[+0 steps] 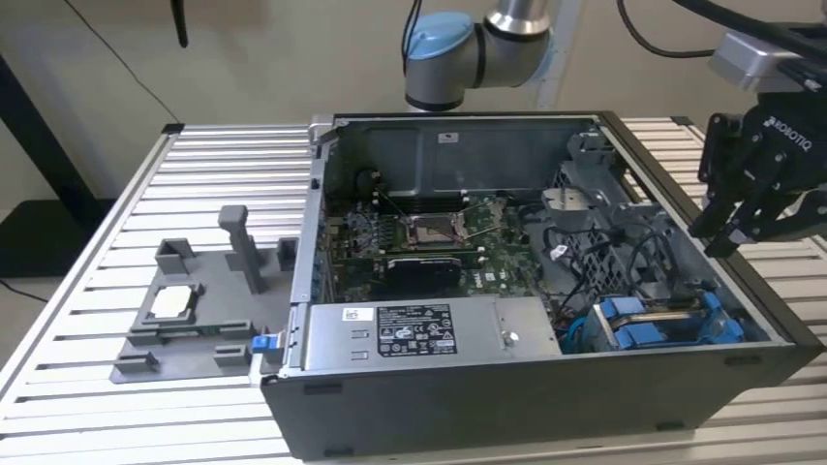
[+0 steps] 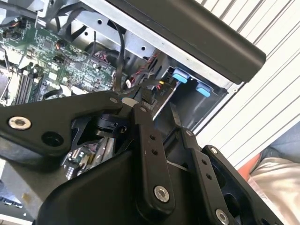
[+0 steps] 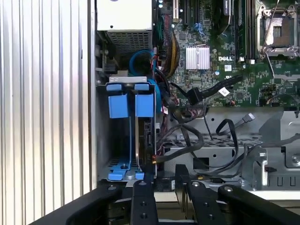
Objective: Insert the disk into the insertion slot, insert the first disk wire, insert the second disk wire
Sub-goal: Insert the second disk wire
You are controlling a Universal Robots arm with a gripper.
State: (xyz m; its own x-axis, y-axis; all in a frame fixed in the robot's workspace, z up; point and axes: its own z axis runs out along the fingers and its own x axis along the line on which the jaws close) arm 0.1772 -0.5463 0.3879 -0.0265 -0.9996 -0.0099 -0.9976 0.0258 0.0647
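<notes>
pincer (image 1: 721,240) open, empty | by case (image 1: 517,407) side wall | near insertion slot (image 1: 661,322)

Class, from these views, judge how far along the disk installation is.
Done, apparently: the disk sits edge-on inside the insertion slot. In hand: the tool hangs over the edge of the case beside that slot. Left: loose black cables lie beside the slot; whether either is plugged into the disk cannot be told.
</notes>
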